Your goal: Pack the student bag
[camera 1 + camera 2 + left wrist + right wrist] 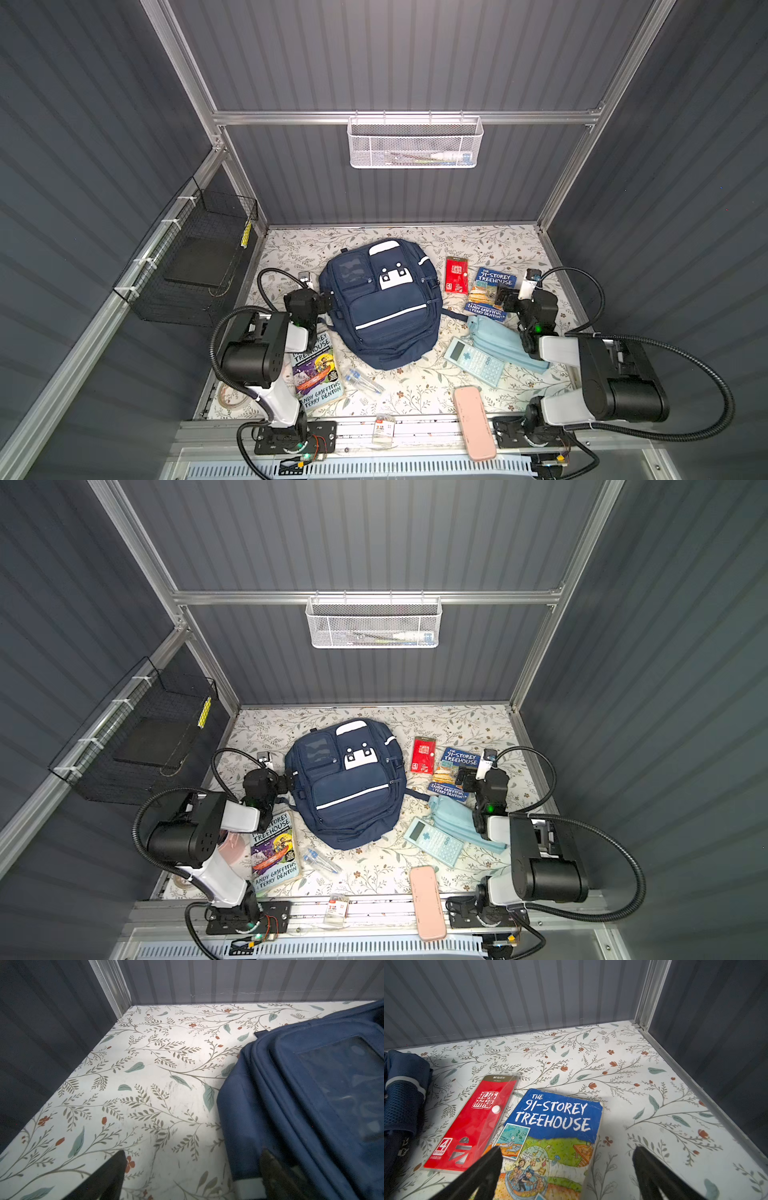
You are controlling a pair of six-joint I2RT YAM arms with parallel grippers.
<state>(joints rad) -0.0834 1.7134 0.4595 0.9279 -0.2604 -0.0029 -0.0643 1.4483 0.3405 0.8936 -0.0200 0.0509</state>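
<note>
The student bag (382, 303) (347, 783), navy with white stripes and a white front patch, lies flat and zipped in the middle of the floral table. My left gripper (328, 301) (291, 781) sits open at its left edge. In the left wrist view the gripper (194, 1153) straddles the bag's (301, 1095) side seam, one finger over the fabric and one over bare table. My right gripper (500, 297) (568, 1149) hovers open over the blue Treehouse book (490, 291) (556, 1118), holding nothing.
A red stationery pack (456, 275) (473, 1124) lies beside the blue book. A light-blue pouch (503, 340), calculator (473, 361) and pink case (473, 422) lie front right. A purple book (316, 370) and bagged pens (365, 378) lie front left. A black wire basket (199, 257) hangs left.
</note>
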